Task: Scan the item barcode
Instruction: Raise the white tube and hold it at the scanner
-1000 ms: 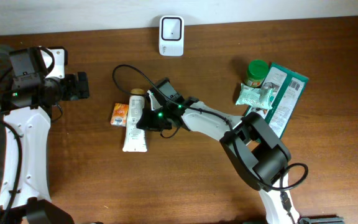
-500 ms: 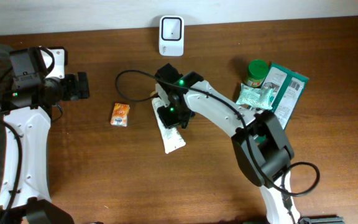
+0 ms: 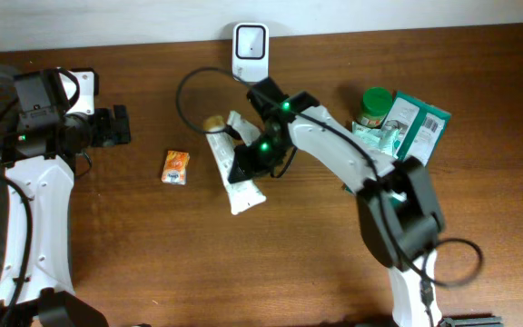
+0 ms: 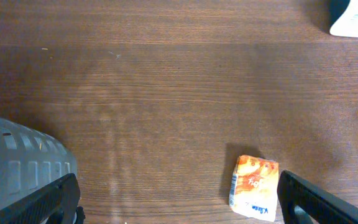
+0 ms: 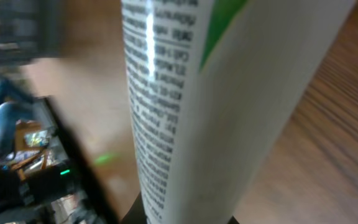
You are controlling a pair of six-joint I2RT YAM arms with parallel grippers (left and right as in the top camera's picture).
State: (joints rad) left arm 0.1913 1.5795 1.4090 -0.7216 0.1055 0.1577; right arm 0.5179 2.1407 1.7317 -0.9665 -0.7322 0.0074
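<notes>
A white tube (image 3: 231, 178) with a tan cap (image 3: 212, 123) and green print is held by my right gripper (image 3: 254, 158), which is shut on its middle. It hangs tilted over the table, a little below the white barcode scanner (image 3: 250, 53) at the back edge. In the right wrist view the tube (image 5: 216, 106) fills the frame, fine print facing the camera, with the right gripper (image 5: 185, 219) at its base. My left gripper (image 3: 121, 125) stands open at the far left, with nothing between its jaws (image 4: 179, 202).
An orange sachet (image 3: 175, 167) lies left of the tube, also visible near the left gripper (image 4: 255, 196). A green-lidded jar (image 3: 376, 107), a green packet (image 3: 375, 138) and a teal box (image 3: 418, 136) sit at the right. A black cable (image 3: 187, 91) loops beside the scanner.
My right gripper has picked the tube up from beside the sachet and carried it right and back towards the scanner, swinging it round. The left arm has not moved.
</notes>
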